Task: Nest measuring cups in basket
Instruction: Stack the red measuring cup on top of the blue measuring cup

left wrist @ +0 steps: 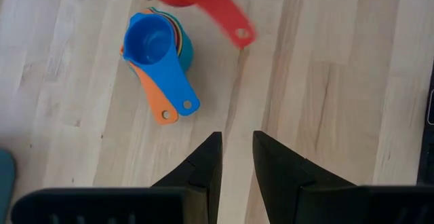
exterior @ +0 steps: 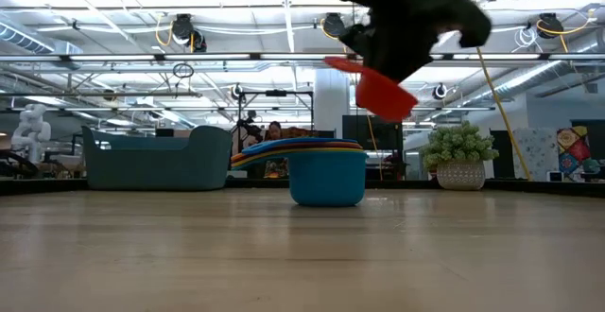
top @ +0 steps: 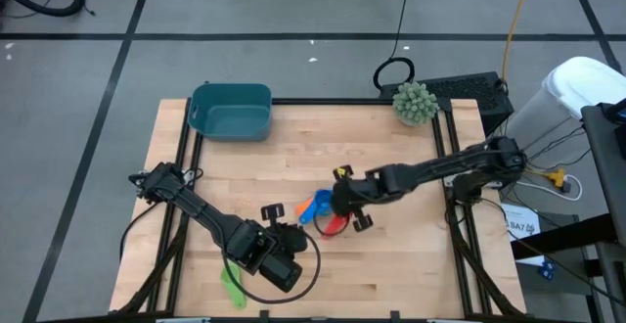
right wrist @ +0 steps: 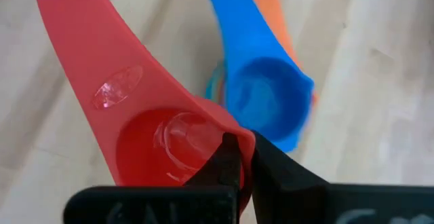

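Observation:
The red measuring cup (exterior: 380,87) hangs tilted in the air above a nested stack of cups (exterior: 326,175), with my right gripper (right wrist: 243,149) shut on it. The stack (left wrist: 157,44) stands on the table's middle with a blue cup on top, and its orange and blue handles fan out to one side. A green cup (top: 233,286) lies on the table near the near edge, beside my left arm. My left gripper (left wrist: 236,142) hovers near the stack, narrowly open and holding nothing. The teal basket (top: 231,111) stands at the far left corner. My right gripper pinches the red cup's rim (right wrist: 230,132) on the side away from its handle. One finger (right wrist: 224,166) is inside the bowl and the other is outside the wall. The cup is lifted clear of the table and tilted, its handle (right wrist: 74,27) pointing away from the fingers.
A spiky green ball plant in a pot (top: 415,101) stands at the table's far right corner. Bare wood lies between the stack and the basket. Black frame rails run along the table's left and right edges.

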